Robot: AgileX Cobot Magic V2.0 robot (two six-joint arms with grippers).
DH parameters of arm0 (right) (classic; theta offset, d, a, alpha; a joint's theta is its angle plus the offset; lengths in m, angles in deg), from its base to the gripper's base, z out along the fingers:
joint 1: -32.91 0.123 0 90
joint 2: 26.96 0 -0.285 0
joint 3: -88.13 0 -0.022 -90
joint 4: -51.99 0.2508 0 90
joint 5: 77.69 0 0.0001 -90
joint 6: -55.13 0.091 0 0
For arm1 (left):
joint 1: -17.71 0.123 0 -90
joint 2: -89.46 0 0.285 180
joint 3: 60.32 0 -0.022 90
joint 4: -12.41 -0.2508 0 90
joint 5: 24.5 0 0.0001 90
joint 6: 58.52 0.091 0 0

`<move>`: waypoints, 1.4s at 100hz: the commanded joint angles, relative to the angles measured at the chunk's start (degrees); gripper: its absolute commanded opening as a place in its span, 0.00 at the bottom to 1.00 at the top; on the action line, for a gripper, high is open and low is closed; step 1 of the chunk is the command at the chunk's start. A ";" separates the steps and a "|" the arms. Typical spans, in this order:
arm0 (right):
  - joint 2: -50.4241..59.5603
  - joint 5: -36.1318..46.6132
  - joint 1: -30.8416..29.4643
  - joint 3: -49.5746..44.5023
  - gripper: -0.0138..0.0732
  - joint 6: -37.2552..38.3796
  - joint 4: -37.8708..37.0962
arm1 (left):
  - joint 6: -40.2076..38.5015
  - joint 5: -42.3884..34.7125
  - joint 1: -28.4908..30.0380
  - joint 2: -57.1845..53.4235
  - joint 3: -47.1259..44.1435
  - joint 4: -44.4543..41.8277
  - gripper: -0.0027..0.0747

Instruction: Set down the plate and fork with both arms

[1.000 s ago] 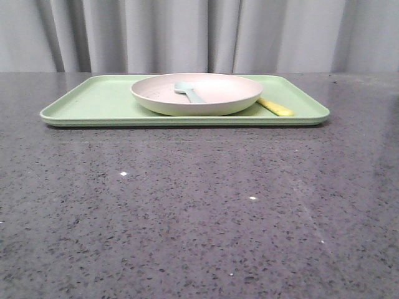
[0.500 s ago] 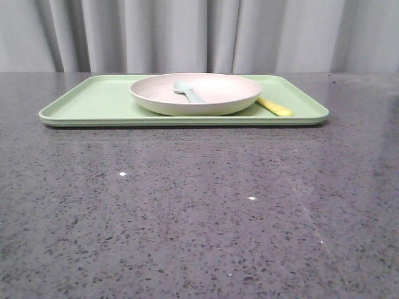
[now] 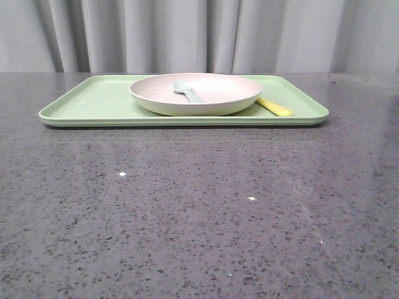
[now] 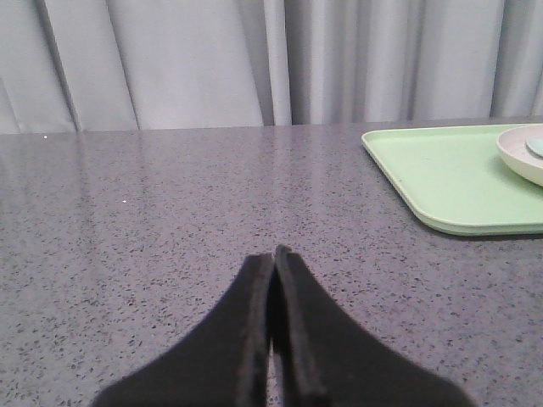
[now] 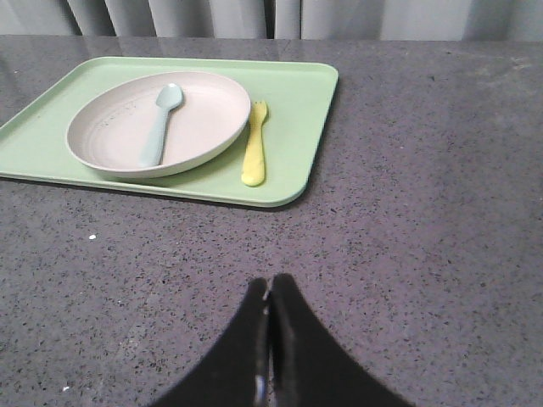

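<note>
The left fingers [image 4: 273, 263] are pressed together with nothing between them, hovering low over bare speckled grey desk [image 3: 187, 205]. Ahead of these fingers and off to their right side lies the near corner of the light-green tray [image 4: 450, 174], well apart from the tips.

On that tray sits the off-white plate [image 3: 195, 93], with 1 pale blue-green spoon [image 5: 159, 124] lying inside it, bowl end pointing away from the robot. Just beside the plate's right rim, flat on the tray, rests the pale-yellow fork [image 5: 254, 155], tines pointing away.

The right fingers [image 5: 270, 292] are likewise closed tip to tip and empty, above the desk. The fork lies ahead of them, almost in line with their tips, and the plate ahead and to their left.
</note>
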 commanded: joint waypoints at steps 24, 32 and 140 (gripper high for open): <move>-0.36 4.02 -0.29 1.44 0.08 -0.67 -0.05 | -0.13 -4.96 0.21 -1.91 -0.68 0.64 0.01; -0.36 4.02 -0.29 1.44 0.08 -0.67 -0.05 | -0.13 -4.96 0.21 -1.91 -0.68 0.64 0.01; 3.05 23.18 -5.23 -6.99 0.08 -0.62 -5.86 | -0.13 -4.96 0.21 -1.91 -0.68 0.64 0.01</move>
